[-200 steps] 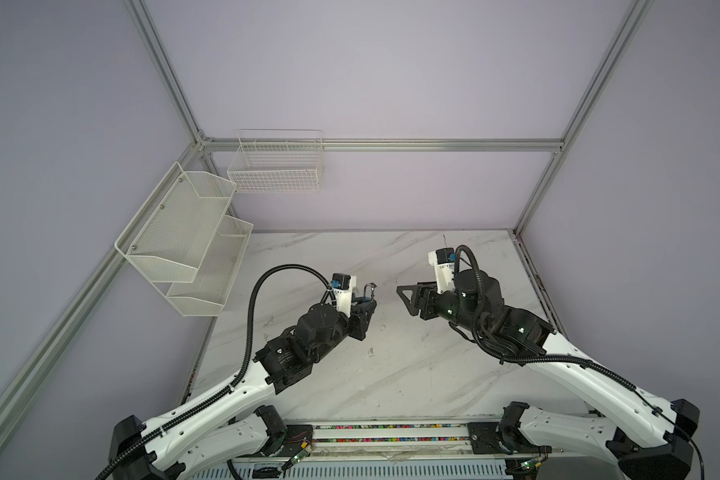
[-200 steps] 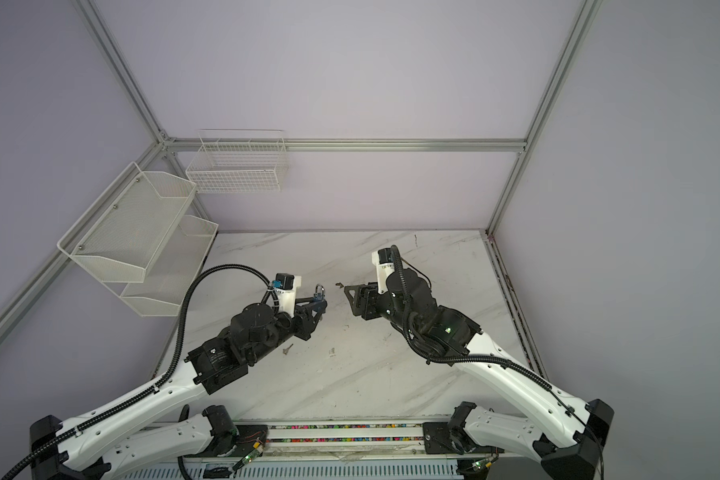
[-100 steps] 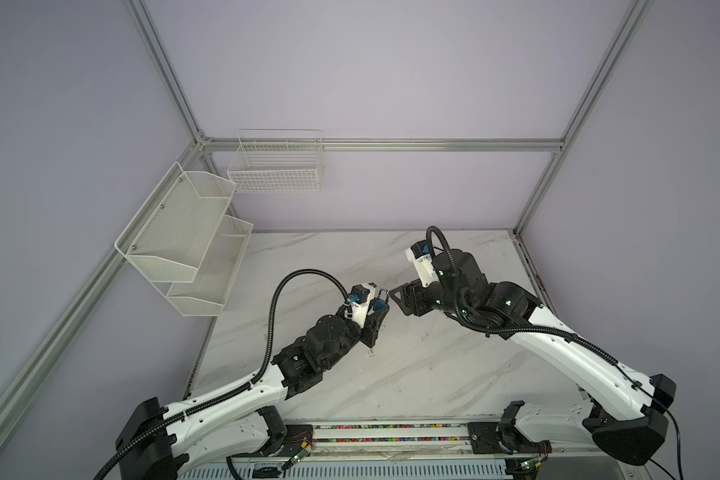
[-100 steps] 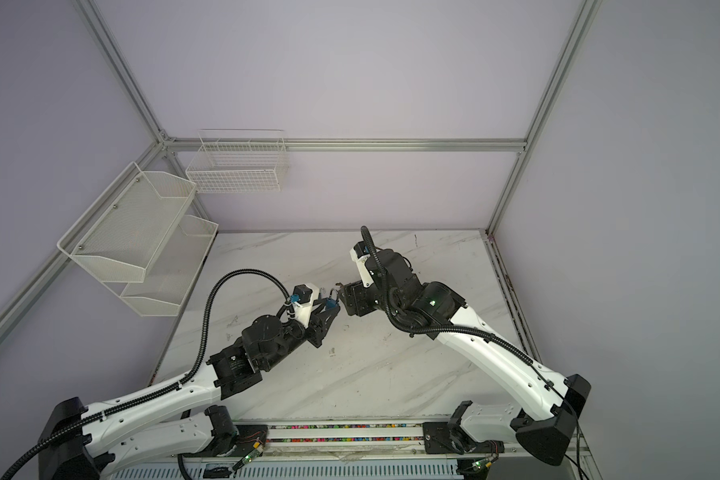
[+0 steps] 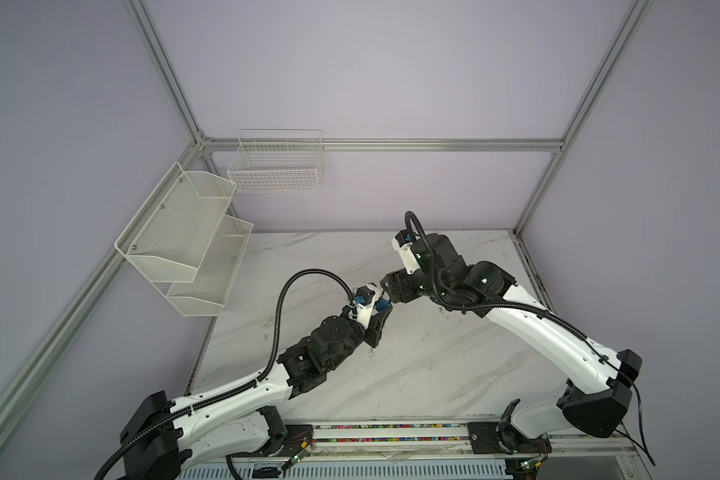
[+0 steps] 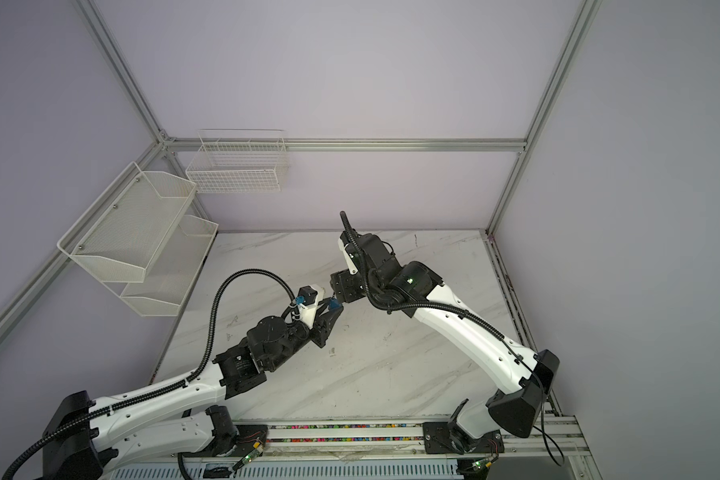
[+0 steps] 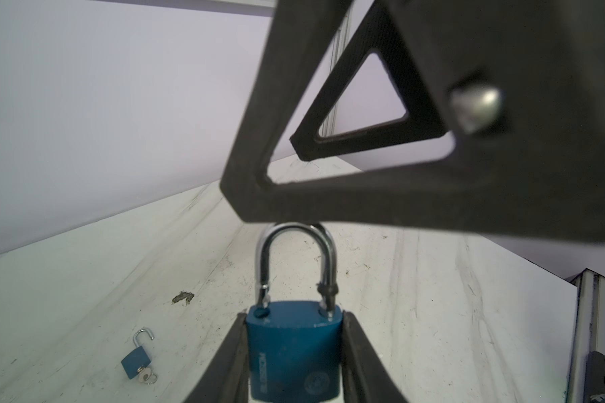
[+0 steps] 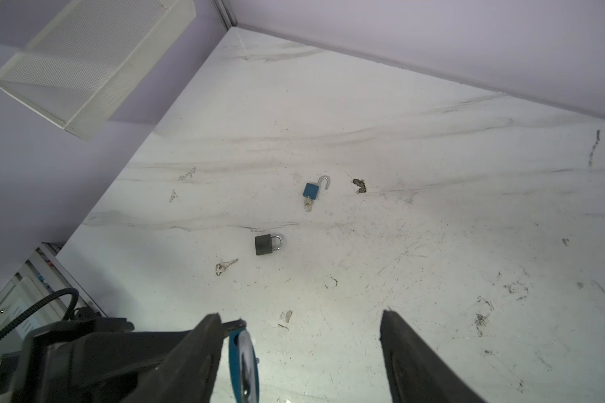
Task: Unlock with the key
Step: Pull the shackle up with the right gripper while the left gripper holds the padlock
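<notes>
Scuffed white marble tabletop [image 5: 433, 374], lilac walls [image 5: 391, 83]

Both top views look from high above the front edge of the desk [image 5: 454, 374], downward and toward the rear wall. They stand side by side, so they share nearly the whole scene: the desk, both arms and the mesh shelf [image 5: 179, 232] on the left wall. The left wrist camera sits just behind the left end effector [image 7: 294, 315] and looks along its fingers, very near to the blue padlock [image 7: 292, 352]. The right end effector [image 7: 262, 167] is so close before this lens that it is blurred. The right wrist camera looks down on the desk from higher up, toward the rear left corner. Both wrist views share the small open padlock [image 7: 136, 361] lying on the desk.
</notes>
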Robot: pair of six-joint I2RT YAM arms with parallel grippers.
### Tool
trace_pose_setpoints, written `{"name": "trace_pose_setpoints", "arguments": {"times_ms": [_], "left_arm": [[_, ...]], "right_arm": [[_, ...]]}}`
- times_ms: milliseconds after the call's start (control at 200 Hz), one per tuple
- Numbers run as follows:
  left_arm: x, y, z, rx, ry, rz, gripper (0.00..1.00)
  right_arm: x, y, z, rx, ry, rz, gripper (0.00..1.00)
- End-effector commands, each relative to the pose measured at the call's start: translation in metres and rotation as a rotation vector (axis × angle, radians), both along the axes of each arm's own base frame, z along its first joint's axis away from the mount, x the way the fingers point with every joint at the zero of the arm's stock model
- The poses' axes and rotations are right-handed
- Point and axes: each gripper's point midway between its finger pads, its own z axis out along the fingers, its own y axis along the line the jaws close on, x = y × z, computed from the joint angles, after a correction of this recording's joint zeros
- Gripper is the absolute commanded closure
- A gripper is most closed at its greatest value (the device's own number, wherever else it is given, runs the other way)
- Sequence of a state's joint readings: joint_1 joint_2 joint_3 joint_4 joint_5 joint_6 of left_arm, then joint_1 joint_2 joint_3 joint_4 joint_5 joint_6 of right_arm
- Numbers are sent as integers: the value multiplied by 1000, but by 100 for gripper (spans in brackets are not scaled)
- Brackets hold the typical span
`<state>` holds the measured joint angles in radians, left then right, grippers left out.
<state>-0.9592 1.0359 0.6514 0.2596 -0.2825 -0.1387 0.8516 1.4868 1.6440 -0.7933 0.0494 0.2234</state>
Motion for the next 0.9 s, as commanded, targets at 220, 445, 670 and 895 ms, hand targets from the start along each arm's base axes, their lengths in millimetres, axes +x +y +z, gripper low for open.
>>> {"name": "trace_pose_setpoints", "arguments": {"times_ms": [220, 445, 670, 895], "left_arm": [[1, 0, 8, -40, -49, 12, 100], [1, -1, 5, -29, -53, 9, 100], [-1, 1, 2, -22, -61, 7, 100], [-5, 0, 4, -26, -85, -15, 100]], "right_arm": [[8, -17, -8, -137, 6, -49, 25], [11, -21, -18, -184, 27, -75, 23], [15, -28, -19, -204, 34, -95, 17], [12, -34, -30, -226, 97, -58, 16]]}}
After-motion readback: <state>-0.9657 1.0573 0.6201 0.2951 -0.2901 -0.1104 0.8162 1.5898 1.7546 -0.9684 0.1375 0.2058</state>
